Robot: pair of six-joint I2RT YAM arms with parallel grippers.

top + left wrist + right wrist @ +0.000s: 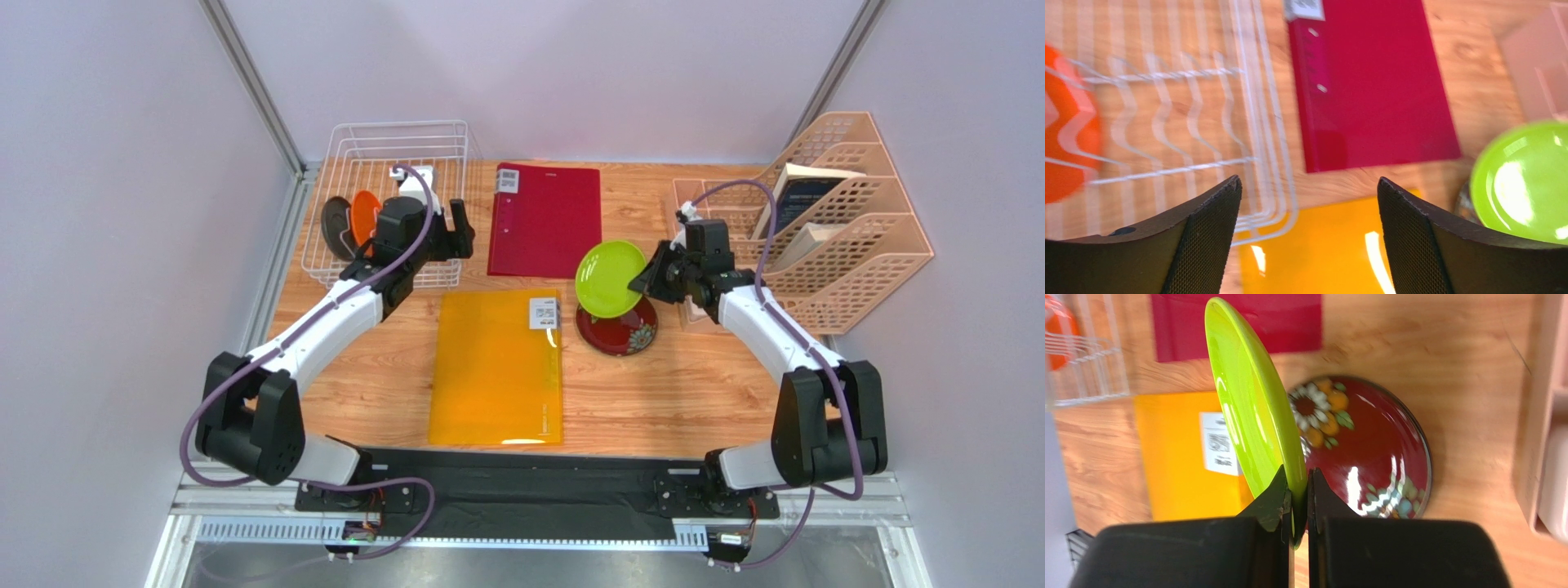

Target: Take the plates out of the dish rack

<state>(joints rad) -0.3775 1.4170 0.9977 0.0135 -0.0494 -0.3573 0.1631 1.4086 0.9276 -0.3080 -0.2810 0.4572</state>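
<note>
green plate pinched on edge over the red one

my right end effector [1295, 484] is pressed together on the rim of the lime green plate [1247, 398], which stands tilted on edge over the worktop [687, 392]. right below it the dark red floral plate [1370, 453] lies flat on the wood, just beside the yellow folder [497, 368]. i cannot tell whether the two plates touch. my left end effector [1309, 184] has its fingers wide apart with nothing between them, hovering at the right side of the white wire dish rack [393, 135], near the red folder [548, 221]. inside the rack the orange plate [364, 214] and a dark plate [336, 223] stand upright side by side towards its left. the peach file organiser [859, 245] sits at the far right.
</note>
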